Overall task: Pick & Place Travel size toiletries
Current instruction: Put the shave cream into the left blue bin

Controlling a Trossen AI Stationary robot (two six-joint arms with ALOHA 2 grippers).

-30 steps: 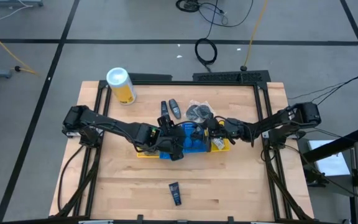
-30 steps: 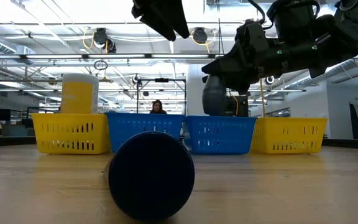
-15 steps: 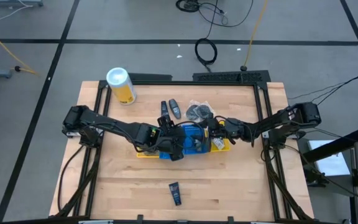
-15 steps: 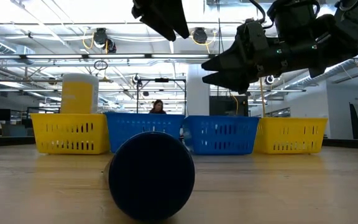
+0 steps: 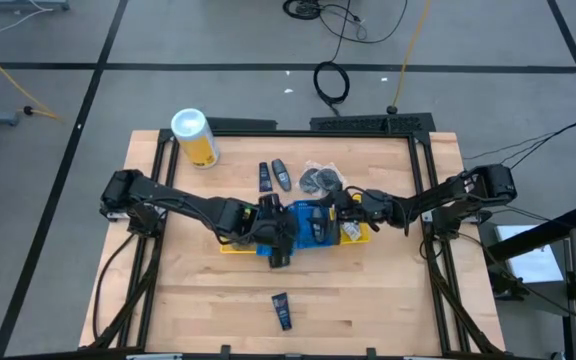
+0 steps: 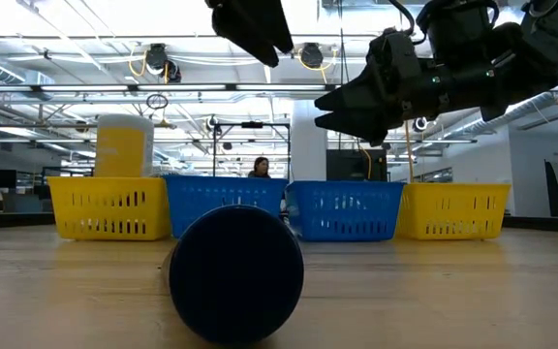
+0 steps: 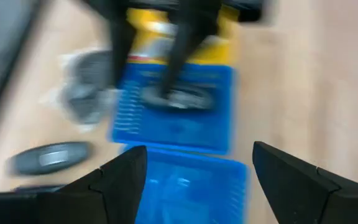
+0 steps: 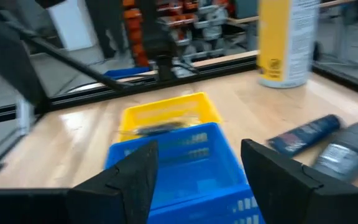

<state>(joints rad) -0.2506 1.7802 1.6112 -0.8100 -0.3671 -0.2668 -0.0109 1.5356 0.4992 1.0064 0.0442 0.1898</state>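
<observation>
While both arms crowd the table's middle over the row of bins (image 5: 313, 228), the front half of the table (image 5: 188, 300) is bare wood apart from one dark mini bottle (image 5: 282, 310) lying near the front edge, long axis running front to back; in the low view it fills the foreground end-on (image 6: 236, 274). Left gripper (image 5: 276, 236) hovers over the left blue bin, fingers spread, nothing held. Right gripper (image 5: 336, 212) is over the right blue bin, fingers apart, empty. Four bins in a row: yellow, blue, blue, yellow (image 6: 110, 207). Behind the bins, two items lie side by side: a navy tube (image 5: 264, 177) and a dark grey oval piece (image 5: 281, 174), both pointing roughly front to back, close but whether touching can't tell. Just right of them one clear packet with dark round contents (image 5: 320, 178). Yellow canister (image 5: 195, 137) stands upright near the back left corner, well clear of everything. Something dark lies in the right blue bin (image 7: 178, 98), blurred. A person (image 6: 260, 168) shows far behind.
</observation>
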